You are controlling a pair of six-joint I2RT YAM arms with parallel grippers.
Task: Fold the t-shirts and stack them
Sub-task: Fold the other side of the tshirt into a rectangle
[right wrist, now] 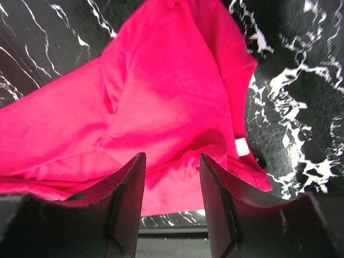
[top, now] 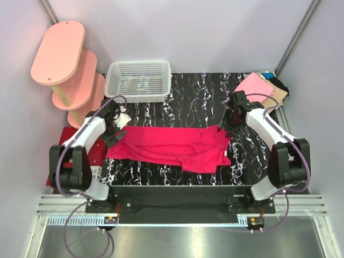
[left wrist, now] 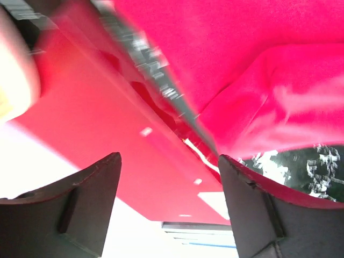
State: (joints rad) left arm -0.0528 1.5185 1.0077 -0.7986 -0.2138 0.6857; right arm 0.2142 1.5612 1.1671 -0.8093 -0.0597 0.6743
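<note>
1. Magenta-red t-shirt (top: 172,146) lies spread and rumpled across the middle of the black marbled table (top: 199,91), long side running left to right, bunched thicker toward its right end.
2. Left gripper (left wrist: 169,158): fingers wide apart, nothing between them. In the overhead view it sits at the shirt's left edge, centre-left of the frame. The wrist view is blurred, so I cannot tell whether it touches the cloth.
3. Right gripper (right wrist: 172,157): fingers apart with a moderate gap, over the shirt's right end. Cloth shows through the gap but nothing looks clamped.
4. A small white tag (right wrist: 242,147) shows on the shirt near its right edge in the right wrist view.
5. Folded shirts (top: 257,86), light pink on top, sit stacked in the upper right corner of the table, well apart from the red one.
6. Dark red box stands at the left under the left arm, just beside the shirt's left edge.
7. White mesh basket (top: 138,80) stands at upper centre-left of the table.
8. Pink shelf (top: 59,54) stands in the upper left corner.
</note>
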